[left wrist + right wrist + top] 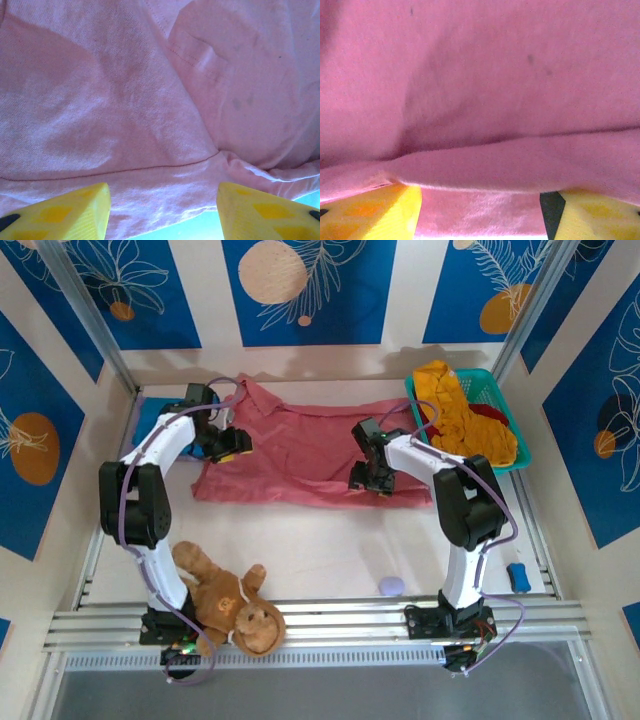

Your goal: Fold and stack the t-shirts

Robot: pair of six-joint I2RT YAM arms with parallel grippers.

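A large salmon-pink t-shirt [300, 455] lies spread flat at the back middle of the table. My left gripper [228, 445] is raised over its left edge, open; in the left wrist view the yellow fingers [75, 212] stand wide apart with the pink hem [165, 190] between them and light blue cloth [200, 225] under it. My right gripper [368, 478] rests on the shirt's right part, open, and a fold of pink cloth [485, 160] lies across its fingertips [380, 210]. A mustard-yellow shirt [455, 415] and a dark red one [492, 414] lie in the basket. A blue shirt [148, 408] peeks out at the far left.
The teal mesh basket [515, 445] stands at the back right. A brown plush monkey [225, 605] lies at the front left beside the left arm's base. A small lavender round object [391, 586] and a small blue item [516, 575] lie near the front right.
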